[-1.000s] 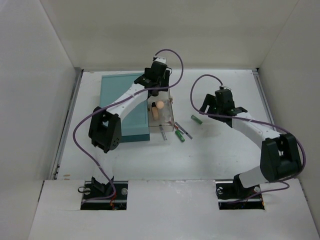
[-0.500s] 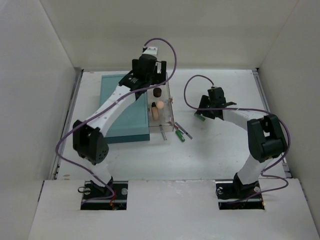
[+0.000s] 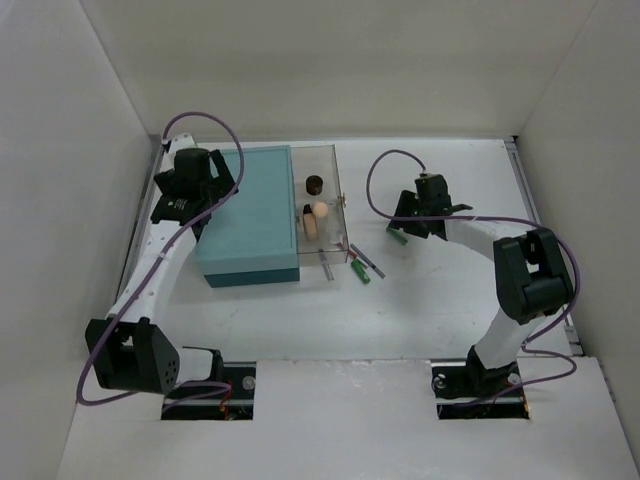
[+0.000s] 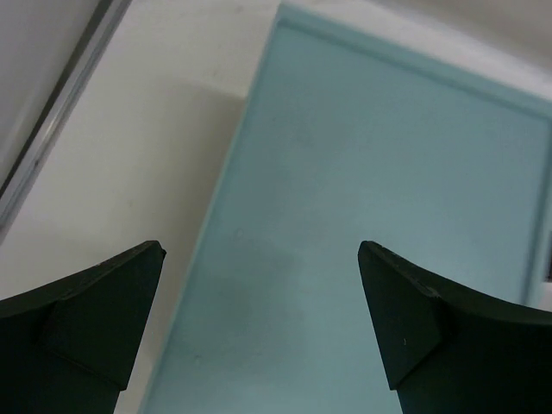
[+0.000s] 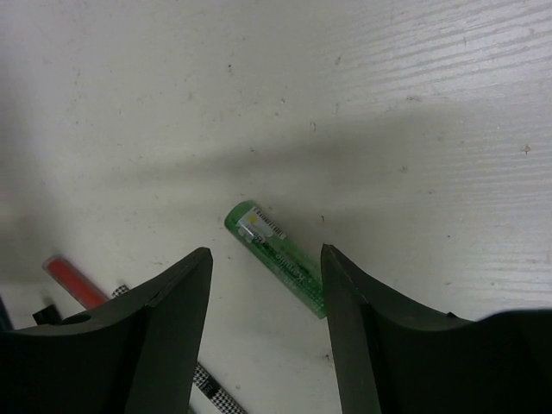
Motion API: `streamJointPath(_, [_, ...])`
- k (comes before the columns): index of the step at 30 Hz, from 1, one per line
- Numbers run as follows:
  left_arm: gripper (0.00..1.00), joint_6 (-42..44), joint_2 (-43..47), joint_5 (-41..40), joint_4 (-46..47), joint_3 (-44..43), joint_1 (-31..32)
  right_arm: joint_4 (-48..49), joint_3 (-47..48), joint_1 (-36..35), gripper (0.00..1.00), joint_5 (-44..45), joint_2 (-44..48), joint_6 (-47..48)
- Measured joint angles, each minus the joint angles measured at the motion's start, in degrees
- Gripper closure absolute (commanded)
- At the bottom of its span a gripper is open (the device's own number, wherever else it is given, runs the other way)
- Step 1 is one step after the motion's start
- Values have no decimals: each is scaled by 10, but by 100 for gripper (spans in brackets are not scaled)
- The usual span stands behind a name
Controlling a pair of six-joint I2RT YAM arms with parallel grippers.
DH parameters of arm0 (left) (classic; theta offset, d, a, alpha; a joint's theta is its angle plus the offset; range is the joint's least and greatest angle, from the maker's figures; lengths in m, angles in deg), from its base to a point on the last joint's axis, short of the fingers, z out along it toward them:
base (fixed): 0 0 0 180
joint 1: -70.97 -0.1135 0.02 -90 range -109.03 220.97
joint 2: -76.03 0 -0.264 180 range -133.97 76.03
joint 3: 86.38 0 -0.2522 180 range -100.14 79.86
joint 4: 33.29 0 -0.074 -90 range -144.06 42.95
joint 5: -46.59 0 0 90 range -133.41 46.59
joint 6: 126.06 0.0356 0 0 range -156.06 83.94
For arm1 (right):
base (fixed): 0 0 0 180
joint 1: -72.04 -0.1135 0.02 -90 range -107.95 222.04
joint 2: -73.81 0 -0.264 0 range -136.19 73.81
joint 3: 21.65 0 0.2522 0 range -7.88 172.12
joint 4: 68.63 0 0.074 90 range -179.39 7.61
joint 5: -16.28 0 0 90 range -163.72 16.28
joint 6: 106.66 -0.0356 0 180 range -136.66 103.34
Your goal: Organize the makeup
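Green plastic tube lies flat on the white tabletop, near the clear acrylic organizer. Right gripper straddles it, jaws apart, not clamped: lined up to pinch. Left gripper hangs wide apart over the big teal box, holding nothing, out of the way.

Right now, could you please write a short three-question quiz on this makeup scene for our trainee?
1. True or false: the left tool is open above the teal box.
2. Short answer: what lies on the table between the fingers of the right tool?
3. Fill in: inside the clear box, the peach ____ sits beside the beige bottle.
Key: 1 true; 2 green tube; 3 sponge.
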Motion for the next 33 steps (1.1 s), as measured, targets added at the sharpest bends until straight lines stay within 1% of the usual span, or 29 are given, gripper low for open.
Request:
streamJointPath(2, [0,-10,-2,12,-9,28,-18,-1,3,-2,40,-6,0,1])
streamJointPath(3, [3,-14,-3,18,-13,38,-21,-4,9,-4,40,-10,0,1])
streamJointPath(6, [14,-21,-7,31,-18,51,-28,-9,45,-18,41,-24,0,2])
streamJointPath(10, [29,-26,-12,42,-9,58,-48,-7,110,-53,41,-40,-4,2])
streamJointPath(14, [45,-32,-27,59,9,68,-63,0,163,-90,41,-52,-38,2])
streamJointPath(18, [58,-33,-36,65,30,68,-63,-7,185,-115,41,-50,-72,6])
streamJointPath(21, [65,-33,-37,63,36,68,-68,-17,199,-123,41,-52,-87,8])
streamJointPath(24, [69,-33,-37,58,41,69,-70,-28,217,-137,41,-53,-98,8])
streamJointPath(33, [70,-33,-31,57,56,81,-71,-49,310,-196,41,-65,-156,10])
